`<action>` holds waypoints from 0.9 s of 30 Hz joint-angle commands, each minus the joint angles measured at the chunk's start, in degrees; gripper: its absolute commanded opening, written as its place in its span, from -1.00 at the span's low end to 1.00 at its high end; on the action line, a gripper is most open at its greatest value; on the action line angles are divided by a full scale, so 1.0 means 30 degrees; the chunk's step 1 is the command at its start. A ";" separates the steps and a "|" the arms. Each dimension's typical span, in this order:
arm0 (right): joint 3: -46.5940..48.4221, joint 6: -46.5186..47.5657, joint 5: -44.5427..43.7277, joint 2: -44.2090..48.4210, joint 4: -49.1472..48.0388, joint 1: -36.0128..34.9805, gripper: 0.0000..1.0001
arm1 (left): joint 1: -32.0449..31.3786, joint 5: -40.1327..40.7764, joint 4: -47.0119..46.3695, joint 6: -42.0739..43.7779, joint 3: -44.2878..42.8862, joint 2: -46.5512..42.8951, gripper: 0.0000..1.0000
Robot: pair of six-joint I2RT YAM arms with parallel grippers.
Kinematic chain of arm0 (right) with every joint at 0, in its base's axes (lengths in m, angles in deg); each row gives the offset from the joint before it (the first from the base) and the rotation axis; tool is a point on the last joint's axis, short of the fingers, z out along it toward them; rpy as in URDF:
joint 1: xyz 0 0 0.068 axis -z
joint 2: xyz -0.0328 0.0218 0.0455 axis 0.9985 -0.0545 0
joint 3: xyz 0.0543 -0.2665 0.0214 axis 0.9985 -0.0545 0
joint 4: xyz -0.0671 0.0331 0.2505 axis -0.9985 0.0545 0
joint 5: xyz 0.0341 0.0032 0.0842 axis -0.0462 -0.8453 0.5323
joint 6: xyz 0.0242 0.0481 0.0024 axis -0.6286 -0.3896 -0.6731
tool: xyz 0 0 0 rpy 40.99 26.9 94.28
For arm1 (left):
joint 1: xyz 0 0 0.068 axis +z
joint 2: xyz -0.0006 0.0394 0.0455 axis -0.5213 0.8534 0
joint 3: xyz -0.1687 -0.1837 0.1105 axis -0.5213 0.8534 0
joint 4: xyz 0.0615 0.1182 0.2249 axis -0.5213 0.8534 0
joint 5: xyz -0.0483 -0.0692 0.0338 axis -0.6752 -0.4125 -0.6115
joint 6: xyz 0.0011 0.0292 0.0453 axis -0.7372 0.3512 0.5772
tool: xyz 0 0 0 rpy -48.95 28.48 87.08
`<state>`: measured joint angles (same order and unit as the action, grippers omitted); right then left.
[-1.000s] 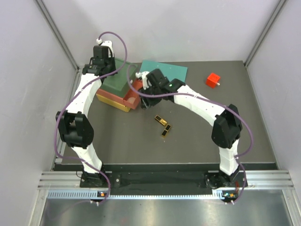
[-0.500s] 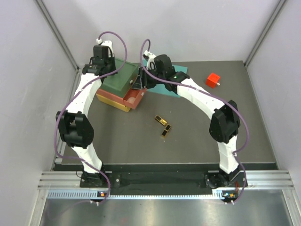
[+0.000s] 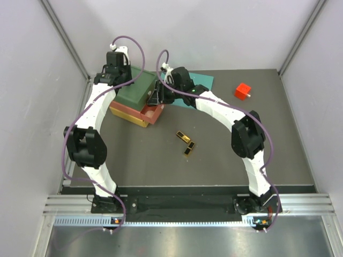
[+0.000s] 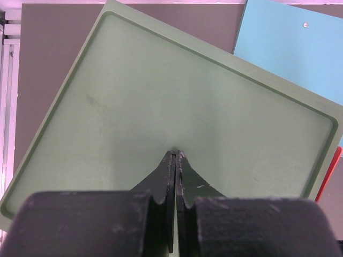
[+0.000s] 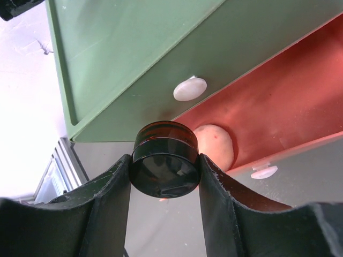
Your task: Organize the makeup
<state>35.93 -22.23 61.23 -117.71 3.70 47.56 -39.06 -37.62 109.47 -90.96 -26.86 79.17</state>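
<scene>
- Where the tabletop (image 3: 225,160) reaches its middle, two black-and-gold cases (image 3: 186,142) lie together.
- Right hand (image 5: 165,160): pinching a small black jar (image 5: 163,174) beside the open red drawer (image 5: 289,107); pink disc (image 5: 215,143) inside it.
- Left hand (image 4: 176,155): fingers pressed together over the green box top (image 4: 161,96).
- Far right: red cube (image 3: 243,91).
</scene>
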 commanded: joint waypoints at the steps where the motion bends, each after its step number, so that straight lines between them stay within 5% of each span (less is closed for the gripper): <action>1: 0.0908 -0.0160 0.0149 0.0213 -0.1091 0.0008 -0.26 | 0.0056 0.0057 0.4512 -0.0096 0.1071 0.1835 -1.00; 13: 0.1055 -0.0277 -0.0290 0.0329 -0.1002 0.0008 0.19 | 0.0056 0.0204 0.4599 -0.0067 0.0983 0.1894 -1.00; 23: 0.0851 -0.0102 -0.1401 0.1381 -0.1236 0.0124 0.20 | 0.0056 0.0146 0.4570 -0.0067 0.0983 0.1835 -1.00; 27: -0.0464 -0.0422 -0.1902 0.2729 -0.2317 0.0534 -0.05 | 0.0056 0.0204 0.4599 -0.0038 0.0953 0.1835 -1.00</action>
<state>35.86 -22.84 57.89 -117.25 2.93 47.80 -39.06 -37.46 109.54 -90.96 -27.16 79.41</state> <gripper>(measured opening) 0.535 0.010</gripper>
